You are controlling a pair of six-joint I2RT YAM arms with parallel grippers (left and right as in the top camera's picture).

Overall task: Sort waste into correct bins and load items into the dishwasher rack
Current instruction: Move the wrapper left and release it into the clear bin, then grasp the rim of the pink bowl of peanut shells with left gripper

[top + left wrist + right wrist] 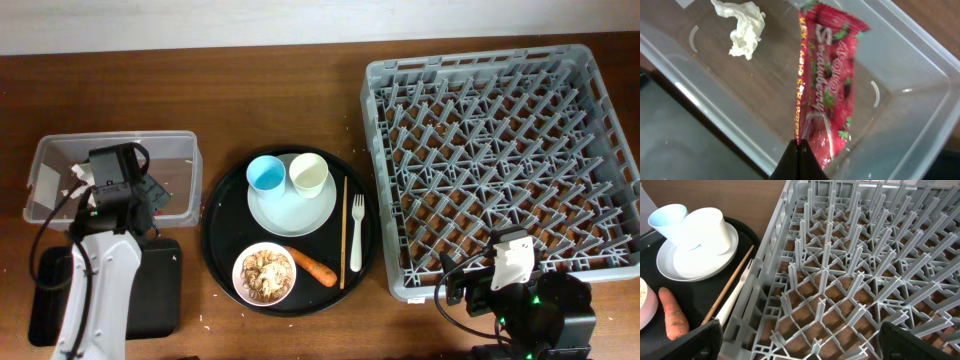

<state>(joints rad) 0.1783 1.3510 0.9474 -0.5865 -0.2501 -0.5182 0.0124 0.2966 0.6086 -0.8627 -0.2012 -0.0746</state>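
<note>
Item: red wrapper (827,85). Holder: my left hand (799,150), clenched on one end. Long axis: straight away from the fingertips, over the floor of the clear tub (920,75), with the tissue (745,27) alongside. My right hand (800,345): released, far off at the rack (850,280).

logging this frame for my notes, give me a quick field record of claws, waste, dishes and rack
left claw: shut on red wrapper, over the clear tub
right claw: open, empty, by the rack
tissue: in the clear tub
round tray: plate with blue cup and cream cup, bowl of scraps, carrot, chopstick, fork
rack: no dishes visible in it
black rectangular tray: beside tub, partly under left arm
</note>
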